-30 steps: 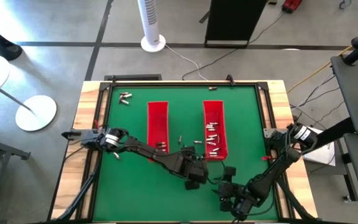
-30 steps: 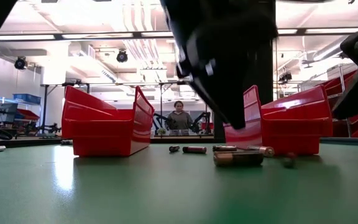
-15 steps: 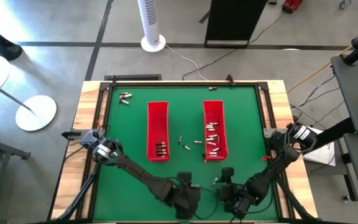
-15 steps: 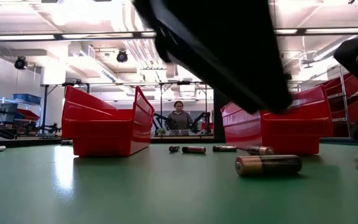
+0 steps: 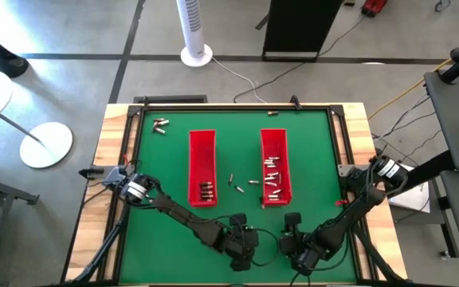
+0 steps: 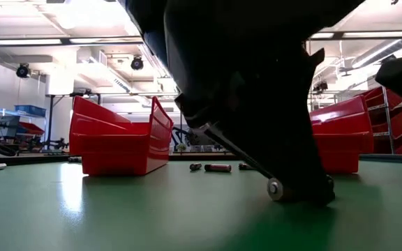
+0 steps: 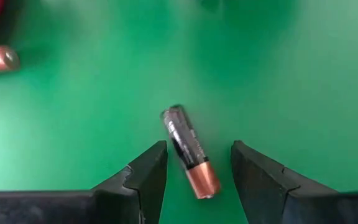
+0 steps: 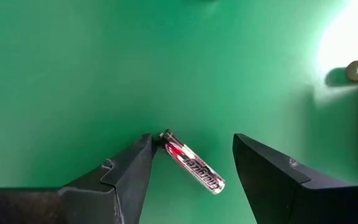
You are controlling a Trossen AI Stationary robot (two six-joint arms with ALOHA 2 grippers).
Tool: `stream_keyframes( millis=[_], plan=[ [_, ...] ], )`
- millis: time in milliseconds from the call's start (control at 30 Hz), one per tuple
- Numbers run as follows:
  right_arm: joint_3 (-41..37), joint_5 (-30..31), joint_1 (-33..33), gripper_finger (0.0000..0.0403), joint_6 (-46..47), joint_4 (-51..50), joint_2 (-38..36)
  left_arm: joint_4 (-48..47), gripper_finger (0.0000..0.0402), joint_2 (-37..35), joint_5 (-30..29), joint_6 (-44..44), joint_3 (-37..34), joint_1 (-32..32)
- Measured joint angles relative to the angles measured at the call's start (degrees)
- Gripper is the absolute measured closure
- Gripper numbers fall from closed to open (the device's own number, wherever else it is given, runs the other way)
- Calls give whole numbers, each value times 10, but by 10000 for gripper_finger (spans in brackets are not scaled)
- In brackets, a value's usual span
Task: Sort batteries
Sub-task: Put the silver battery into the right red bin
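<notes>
Our left gripper (image 7: 197, 171) is low over the near part of the green table (image 5: 166, 171), its fingers (image 7: 146, 174) standing apart with a black-and-copper battery (image 7: 189, 151) lying slantwise in the gap, not yet pinched. Our right gripper (image 8: 191, 163) sits just beside it, likewise spread, straddling a slimmer silver battery with red lettering (image 8: 190, 161) whose end looks to touch one finger (image 8: 131, 168). Both cells lie askew to the jaws, so we judge that closing now could roll or squirt them out sideways rather than seat them; the slim one, already nudged, seems the likelier to skid. The two grippers are near each other, and we risk a knock between the arms if either swings. Farther out stand two red trays (image 5: 202, 163), each already holding some batteries, with loose cells (image 5: 236, 182) between them and a few (image 5: 160, 124) near the far left corner.
</notes>
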Motion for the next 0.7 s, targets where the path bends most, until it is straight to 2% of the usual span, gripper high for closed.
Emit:
stream_keyframes(
  millis=[200,367,600,700],
  plan=[
    [0,-65,-11,189,-2,-8,-3,7,243,-1,4,-12,-14,-2],
    [0,-112,-13,214,-13,-29,-18,5,243,-1,5,4,-10,-2],
    [-5,-107,-26,257,-43,-23,-27,-2,243,0,6,31,0,-2],
    [-24,-89,-19,269,-27,17,-30,-3,243,0,6,15,0,-4]
  ],
)
